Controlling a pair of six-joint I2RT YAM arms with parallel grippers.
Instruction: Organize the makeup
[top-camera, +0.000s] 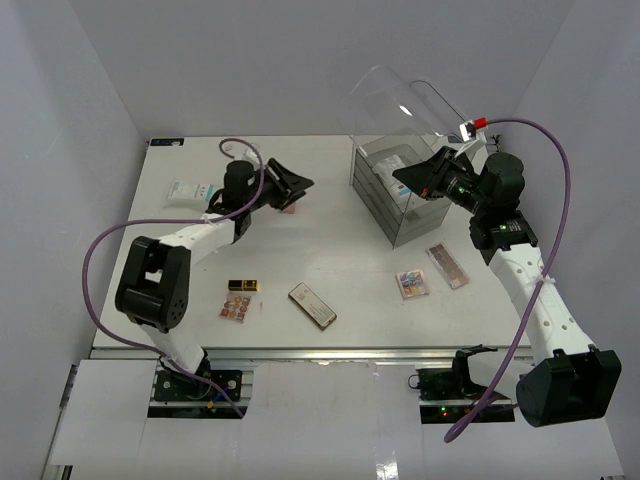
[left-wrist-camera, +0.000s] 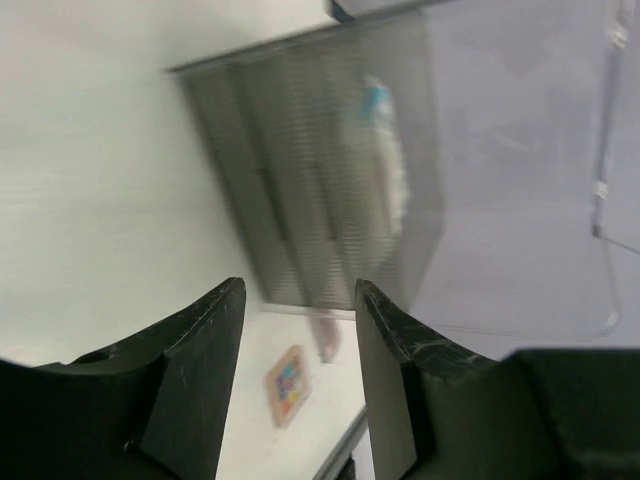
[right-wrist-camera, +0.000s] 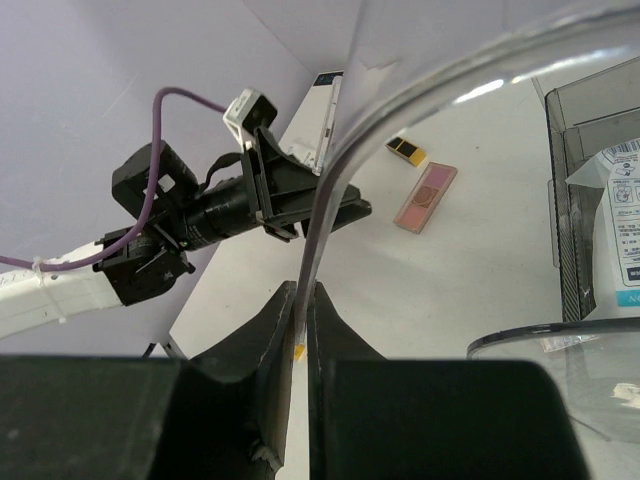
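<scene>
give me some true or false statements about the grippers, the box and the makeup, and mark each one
1. The right gripper is shut on the edge of the clear lid, which stands raised over the box. True.
2. The left gripper holds a lipstick. False: it is open and empty.
3. A white packet with blue print lies in the top of the box. True.
4. The long dark compact is in the box. False: it lies on the table, near the front edge.
5. The lipstick touches the box. False: it lies on the left part of the table, well apart from the box.
</scene>
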